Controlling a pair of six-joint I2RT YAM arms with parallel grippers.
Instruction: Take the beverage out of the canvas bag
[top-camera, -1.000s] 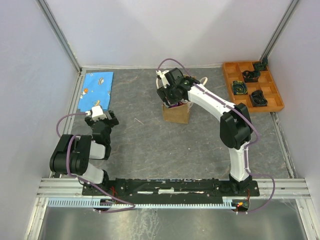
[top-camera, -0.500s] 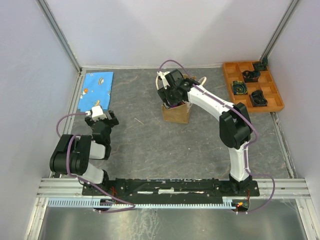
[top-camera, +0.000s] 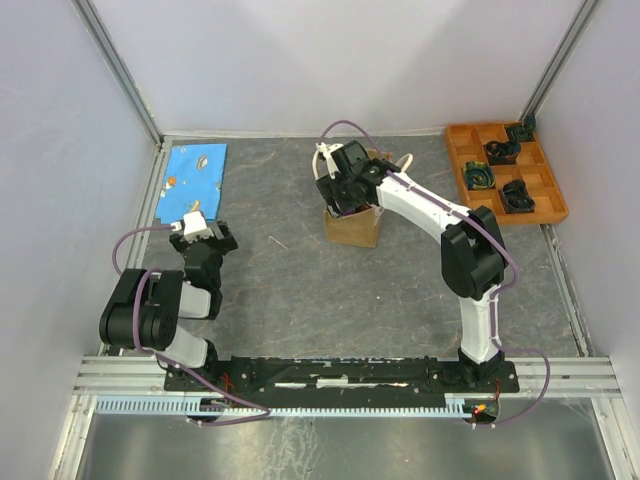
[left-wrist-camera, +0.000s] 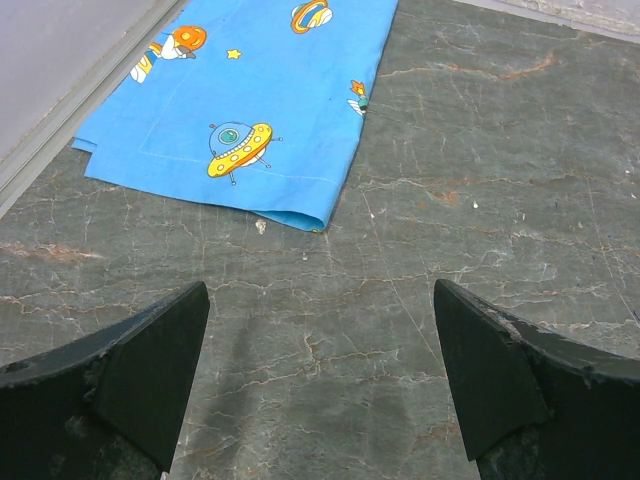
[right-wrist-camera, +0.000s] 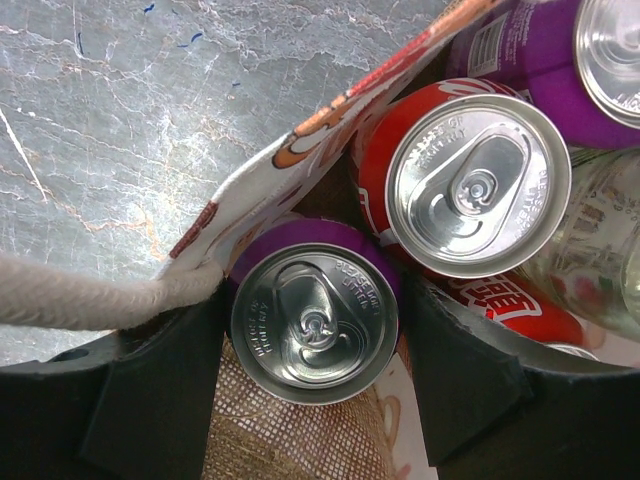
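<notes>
Standing upright in the canvas bag (top-camera: 352, 226), a purple can (right-wrist-camera: 314, 323) shows its silver lid square to the right wrist camera. Its long axis therefore runs straight along the line of the right gripper (right-wrist-camera: 312, 335), which looks down on it from above. The can sits at lower centre of that view, directly between the two black fingers (right-wrist-camera: 150, 400), one on each side of its wall. The fingers stand apart by about the width of the can, and whether their pads already press on it cannot be told.

A red can (right-wrist-camera: 470, 185) touches the purple one on the upper right. A second purple can (right-wrist-camera: 560, 60) lies beyond that, in the top right corner. The bag's printed wall (right-wrist-camera: 300, 160) and a cream rope handle (right-wrist-camera: 90, 295) border the can on the left.

A straight lift along the can's axis looks like the coming move, with the red neighbour and the bag wall close enough to drag.

In the top view the bag stands at upper centre with the right arm bent over it. The left gripper (left-wrist-camera: 318, 340) is well apart at the left, jaws spread over the bare table beside a blue rocket-print cloth (left-wrist-camera: 250, 100). The right arm is plainly the nearer one.
</notes>
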